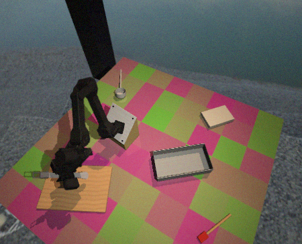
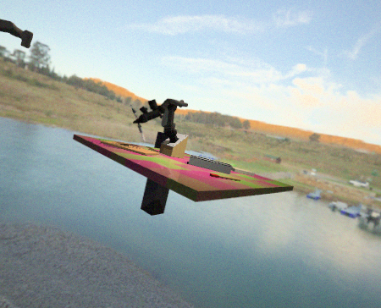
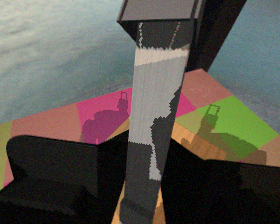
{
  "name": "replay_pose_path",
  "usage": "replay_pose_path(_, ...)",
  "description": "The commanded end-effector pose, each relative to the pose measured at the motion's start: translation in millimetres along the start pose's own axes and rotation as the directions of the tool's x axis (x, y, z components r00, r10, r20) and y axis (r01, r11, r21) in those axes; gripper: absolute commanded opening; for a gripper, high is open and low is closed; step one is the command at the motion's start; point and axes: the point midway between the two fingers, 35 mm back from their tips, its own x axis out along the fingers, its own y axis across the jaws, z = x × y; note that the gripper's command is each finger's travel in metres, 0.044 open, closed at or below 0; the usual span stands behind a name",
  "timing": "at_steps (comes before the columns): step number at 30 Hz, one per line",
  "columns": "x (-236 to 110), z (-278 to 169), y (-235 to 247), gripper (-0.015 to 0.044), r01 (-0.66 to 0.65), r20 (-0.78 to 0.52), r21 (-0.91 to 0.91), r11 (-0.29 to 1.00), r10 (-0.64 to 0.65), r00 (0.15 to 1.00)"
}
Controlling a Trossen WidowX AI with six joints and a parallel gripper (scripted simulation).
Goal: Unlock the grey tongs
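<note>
The grey tongs (image 1: 82,175) (image 2: 140,132) (image 3: 154,85) are held in the air above the wooden board (image 1: 89,198) (image 3: 192,142). In the exterior view they hang steeply, the pale tip end low and the thin loop at the hinge end high. My gripper (image 1: 63,175) (image 2: 138,121) (image 3: 146,134) is shut on them around the middle of their length. Their arms appear close together; the wrist view shows one broad face, so whether they are locked cannot be told. The roasting tin (image 1: 183,176) (image 2: 210,164) stands to the right, with nothing across it.
The arm's mount, a wedge block (image 1: 132,135) (image 2: 179,148), stands between board and tin. A small ladle (image 1: 120,93) lies behind it. A beige box (image 1: 217,116) is at the far right. A red-headed spatula (image 1: 203,236) (image 2: 215,175) lies near the front right edge.
</note>
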Motion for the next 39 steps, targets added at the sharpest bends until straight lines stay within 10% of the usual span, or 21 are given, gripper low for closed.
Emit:
replay_pose_path(1, -1.9, -0.2, -2.3, -0.015, 0.007, 0.011, 0.006, 1.0, -0.007, 1.0)
replay_pose_path(39, 4.2, 1.3, 2.6, -0.015, -0.006, -0.022, -0.03, 1.0, 0.006, 1.0)
